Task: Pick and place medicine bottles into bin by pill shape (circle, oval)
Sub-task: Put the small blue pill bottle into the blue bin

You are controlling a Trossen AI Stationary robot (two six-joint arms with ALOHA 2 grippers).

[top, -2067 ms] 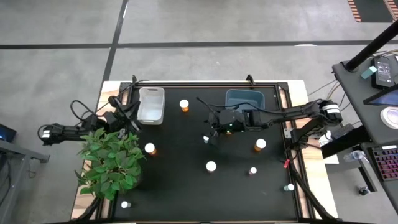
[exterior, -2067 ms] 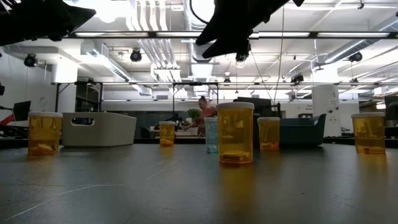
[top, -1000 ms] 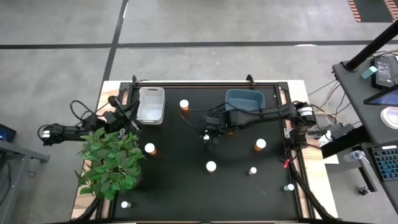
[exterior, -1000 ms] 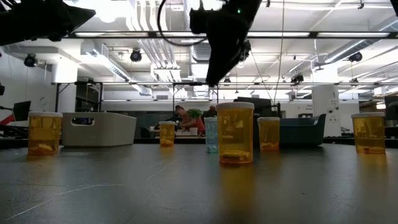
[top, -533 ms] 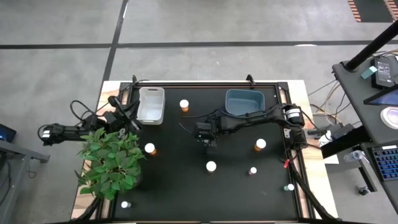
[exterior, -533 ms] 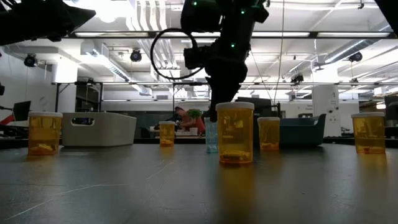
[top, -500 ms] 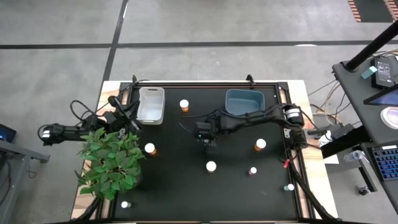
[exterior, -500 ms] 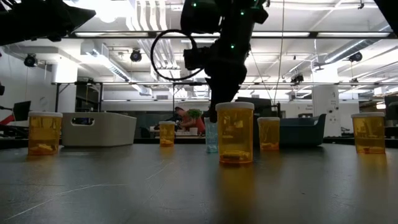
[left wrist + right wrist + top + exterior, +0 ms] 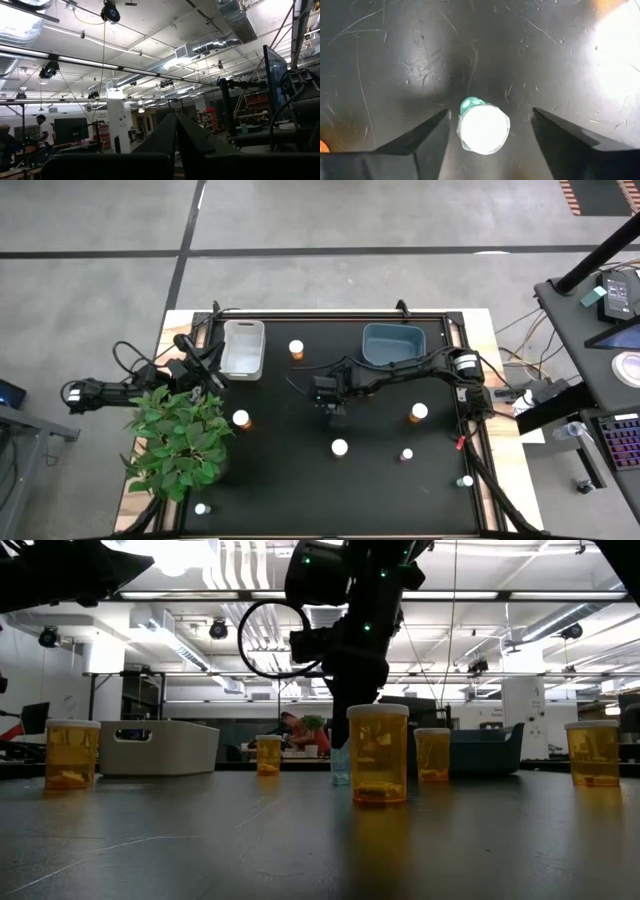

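My right gripper is open and points down over a tiny pale bottle with a white cap and greenish body. The bottle stands upright on the black table near its middle. One finger stands on each side of the bottle; I see no touch. In the high view the gripper covers this bottle. In the low view the bottle shows under the gripper, behind a larger amber bottle. My left gripper is shut and empty, at the table's left edge by the plant.
A white bin and a blue-grey bin stand at the far side. White-capped bottles stand scattered about. A leafy potted plant fills the near left.
My right gripper has gone a little toward the table's left edge and come down over the tiny pale bottle, its fingers now on either side of it. The bottle has stayed where it was.
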